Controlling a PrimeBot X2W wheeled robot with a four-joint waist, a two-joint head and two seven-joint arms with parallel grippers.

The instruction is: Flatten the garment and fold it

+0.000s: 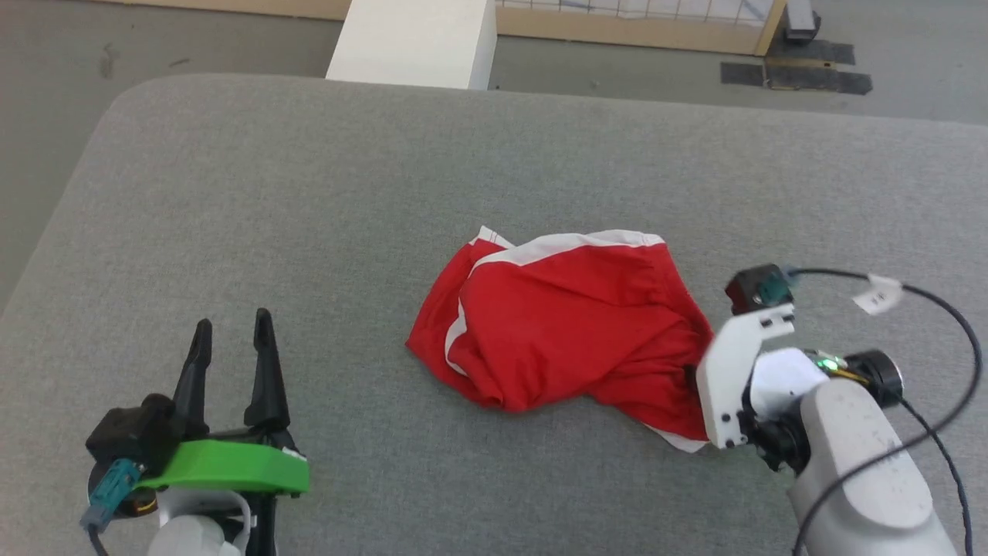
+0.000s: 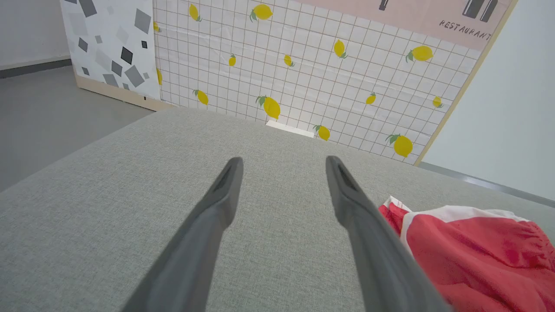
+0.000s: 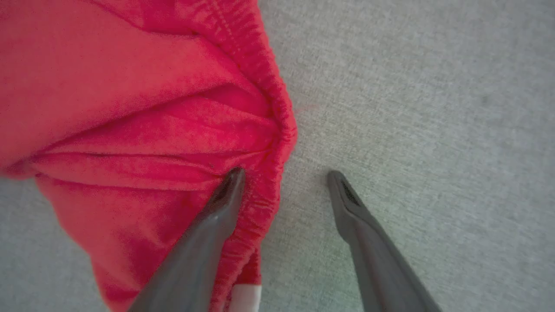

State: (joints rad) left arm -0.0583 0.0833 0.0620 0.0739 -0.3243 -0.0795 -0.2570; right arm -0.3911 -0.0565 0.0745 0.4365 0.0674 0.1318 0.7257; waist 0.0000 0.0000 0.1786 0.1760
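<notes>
Red shorts (image 1: pixel 556 324) lie in a crumpled heap right of the middle of the grey fabric-topped bench (image 1: pixel 231 193), with white trim along their far edge. Your right gripper (image 3: pixel 286 172) sits at the heap's right end, jaws spread and holding nothing: one finger lies over the gathered waistband (image 3: pixel 277 130), the other over bare bench. Your left gripper (image 1: pixel 232 320) waits well apart at the near left, jaws likewise spread and empty. To flatten well, you should probably pinch the waistband edge alone, not the layers under it, and bring the left gripper to the opposite side so you can draw the fabric taut. The woven cover may grip, so lift rather than drag. Beyond the bench are grey floor (image 1: pixel 46 77), a white block (image 1: pixel 417 38) and a lemon-print wall panel (image 2: pixel 303 65).
</notes>
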